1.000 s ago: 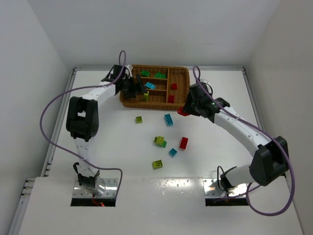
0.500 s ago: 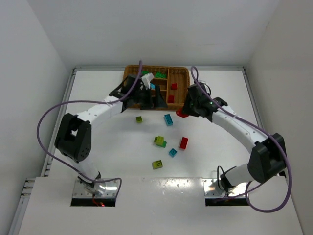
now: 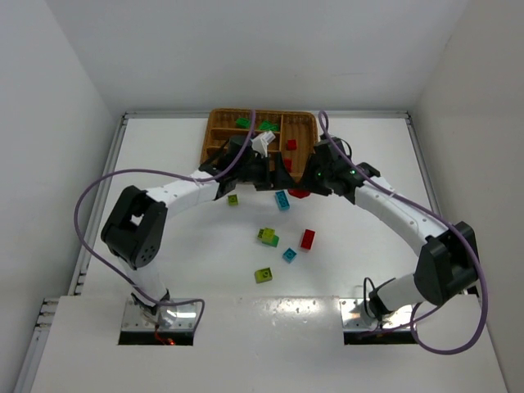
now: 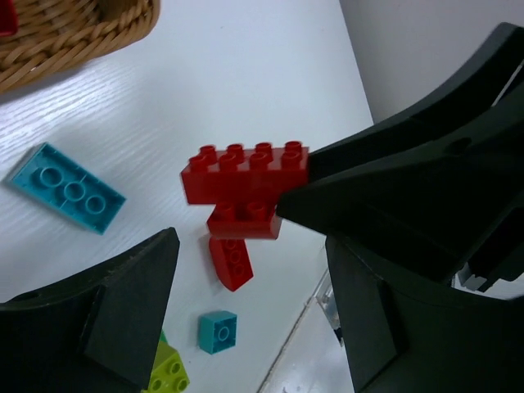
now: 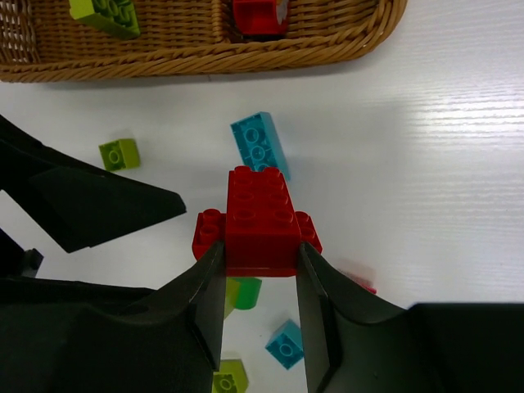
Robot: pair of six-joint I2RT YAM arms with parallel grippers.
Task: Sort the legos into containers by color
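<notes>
My right gripper (image 5: pixel 260 270) is shut on a clump of red legos (image 5: pixel 262 221), held above the table just in front of the wicker tray (image 3: pixel 219 123) whose compartments are the containers. In the top view the clump (image 3: pixel 299 193) hangs between the two grippers. My left gripper (image 4: pixel 254 311) is open, its fingers (image 4: pixel 123 311) wide apart, with the red clump (image 4: pixel 246 176) just ahead of them and not between them. Loose legos lie on the table: a cyan brick (image 3: pixel 282 200), a red one (image 3: pixel 308 238) and a yellow-green and green clump (image 3: pixel 268 237).
The tray holds green bricks (image 3: pixel 243 123) in a back section and red ones (image 3: pixel 291 145) in the right section. A small yellow-green brick (image 3: pixel 232 199) lies near the tray; a small cyan one (image 3: pixel 289 255) and another yellow-green one (image 3: pixel 263 275) lie nearer the bases. Both arms crowd the tray's front edge.
My left arm has swung out of the tray and to the right, ending beside the right gripper's red clump. The right gripper has shifted slightly left, still holding the clump.
</notes>
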